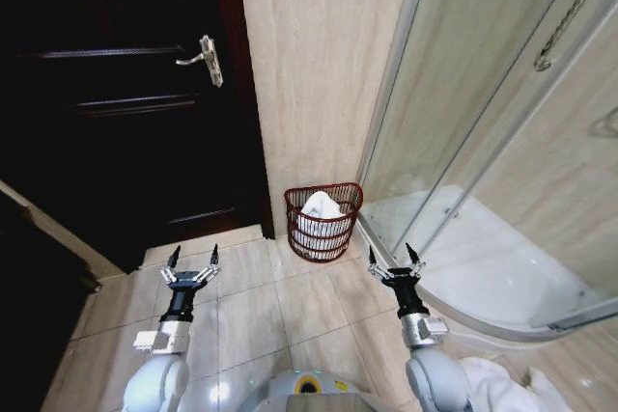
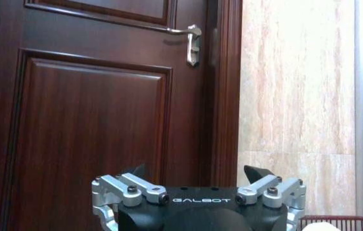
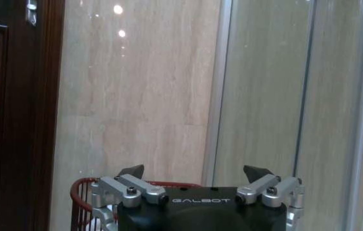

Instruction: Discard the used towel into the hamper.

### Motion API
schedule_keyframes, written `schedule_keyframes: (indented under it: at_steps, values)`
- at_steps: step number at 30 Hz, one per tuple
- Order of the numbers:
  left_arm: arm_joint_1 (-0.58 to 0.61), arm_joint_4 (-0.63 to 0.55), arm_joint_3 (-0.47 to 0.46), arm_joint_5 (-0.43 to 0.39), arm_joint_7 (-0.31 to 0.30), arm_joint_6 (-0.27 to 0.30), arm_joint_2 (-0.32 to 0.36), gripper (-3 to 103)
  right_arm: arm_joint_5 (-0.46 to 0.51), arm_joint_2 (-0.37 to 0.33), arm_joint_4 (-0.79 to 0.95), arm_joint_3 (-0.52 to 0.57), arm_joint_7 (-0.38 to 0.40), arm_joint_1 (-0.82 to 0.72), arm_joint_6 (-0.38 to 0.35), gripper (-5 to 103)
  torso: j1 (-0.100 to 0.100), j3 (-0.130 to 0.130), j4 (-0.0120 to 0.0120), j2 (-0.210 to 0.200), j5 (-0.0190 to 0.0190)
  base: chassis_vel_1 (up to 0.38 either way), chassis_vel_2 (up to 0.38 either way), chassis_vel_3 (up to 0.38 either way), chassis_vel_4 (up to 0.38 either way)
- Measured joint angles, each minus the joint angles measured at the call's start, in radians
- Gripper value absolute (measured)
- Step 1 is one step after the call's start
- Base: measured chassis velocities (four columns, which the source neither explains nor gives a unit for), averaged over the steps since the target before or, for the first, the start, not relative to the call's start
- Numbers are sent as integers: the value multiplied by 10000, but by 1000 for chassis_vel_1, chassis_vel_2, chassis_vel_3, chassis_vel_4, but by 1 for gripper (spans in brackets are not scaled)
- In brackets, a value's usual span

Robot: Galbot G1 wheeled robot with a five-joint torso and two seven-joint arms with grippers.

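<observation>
— Hamper on the floor tiles, against the beige wall, between the dark door and the glass shower. White towel lies inside it, bunched up below the rim.

— And the grippers?

— Left gripper hovers over the tiles near the door, jaws spread wide, nothing in them. Right gripper hangs just beside the shower's curved base, near the hamper, jaws equally wide and empty. Both point toward the wall, well apart from each other.

— Anything else?

— Door handle up high, and more white cloth on the floor by the right arm.
</observation>
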Motion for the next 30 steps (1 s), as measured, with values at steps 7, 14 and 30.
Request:
schedule_keyframes:
  at_steps: [7, 14, 30]
  values:
    - [-7, 17, 4, 3, 12, -15, -4, 100, 4, 2, -10, 21, -6, -15, 7, 100, -132, -169, 0, -302, 0, 0, 0, 0, 0]
    - [-7, 31, 6, 3, 25, -53, 1, 100, 6, 5, -14, 34, -19, -55, 33, 100, -239, -318, 0, -557, 0, 0, 0, 0, 0]
    - [-16, 86, -19, -4, 62, -146, 26, 100, -41, 10, -62, 5, -21, -58, 69, 100, -493, -716, 0, -1210, 0, 0, 0, 0, 0]
